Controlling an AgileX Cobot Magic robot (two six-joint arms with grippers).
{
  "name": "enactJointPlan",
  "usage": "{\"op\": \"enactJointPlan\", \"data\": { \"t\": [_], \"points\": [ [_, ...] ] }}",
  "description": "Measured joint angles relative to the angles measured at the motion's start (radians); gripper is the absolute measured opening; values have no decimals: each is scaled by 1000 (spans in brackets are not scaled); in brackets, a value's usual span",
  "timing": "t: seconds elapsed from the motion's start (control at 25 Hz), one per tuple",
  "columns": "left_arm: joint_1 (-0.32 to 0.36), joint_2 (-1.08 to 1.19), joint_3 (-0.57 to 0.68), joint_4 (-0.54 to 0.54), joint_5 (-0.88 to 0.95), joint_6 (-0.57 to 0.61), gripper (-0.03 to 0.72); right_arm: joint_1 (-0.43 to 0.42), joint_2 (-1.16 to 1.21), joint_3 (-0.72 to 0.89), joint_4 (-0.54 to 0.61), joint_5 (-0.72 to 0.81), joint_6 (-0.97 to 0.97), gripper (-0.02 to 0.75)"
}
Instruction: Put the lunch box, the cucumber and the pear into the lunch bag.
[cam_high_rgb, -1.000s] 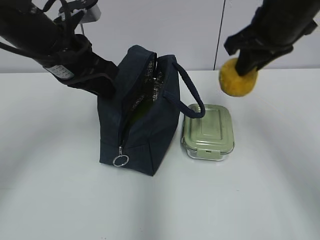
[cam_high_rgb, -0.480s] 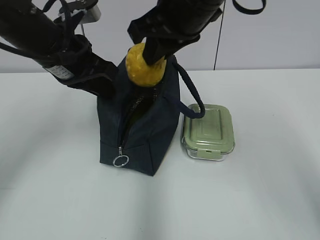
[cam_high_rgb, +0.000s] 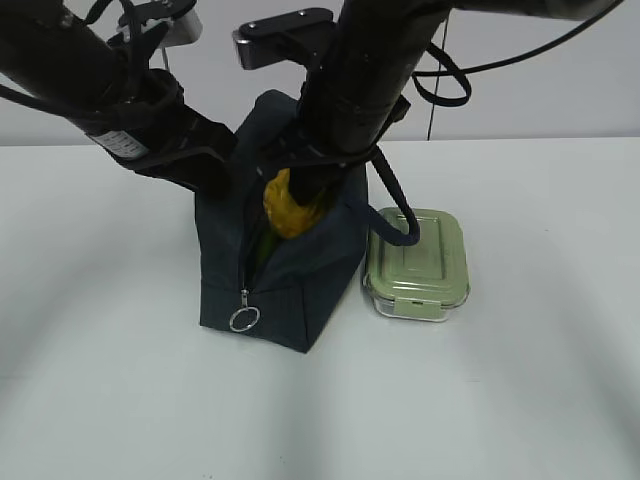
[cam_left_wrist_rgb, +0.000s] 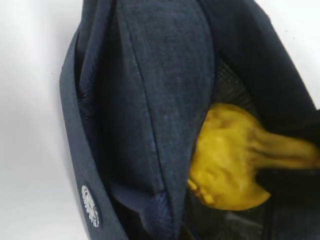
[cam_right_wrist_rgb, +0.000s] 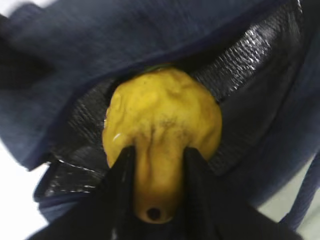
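Pear step: my right fingers pinched the dimpled yellow pear by its neck inside the navy fabric lunch bag; next I'd release. Left fingers' state, can't tell.

A white table stands before a pale wall.

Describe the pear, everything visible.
The pear is yellow-orange with lumpy, dimpled skin and a short neck ending in a dark spot. The right claw is shut on that neck, a finger on either side. The pear's body sits in the open mouth of the lunch bag, against the silvery lining.
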Motion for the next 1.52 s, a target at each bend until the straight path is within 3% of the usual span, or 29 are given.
{"op": "enactJointPlan", "data": {
  "t": [0.16,0.32,0.64,0.84,1.0,1.08,1.2,1.28,1.4,1.52],
  "points": [
    [0,0,0,0,0,0,3,0,5,-4,-9,0,11,249],
    [0,0,0,0,0,0,3,0,2,-8,-2,-14,11,434],
    [0,0,0,1,1,0,3,-36,-78,3,0,-16,11,467],
    [0,0,0,2,1,0,3,-163,-200,146,85,-79,10,468],
    [0,0,0,3,2,0,3,-331,-289,399,305,-185,-103,468],
    [0,0,0,3,2,0,3,-416,-301,495,479,-202,-221,468],
    [0,0,0,3,2,0,3,-573,-292,601,777,-179,-437,468],
    [0,0,0,3,2,0,3,-675,-264,622,901,-113,-529,468],
    [0,0,0,4,2,0,3,-784,-186,624,1018,-10,-611,468],
    [0,0,0,4,2,0,3,-824,-101,626,1078,51,-675,470]
  ]
}}
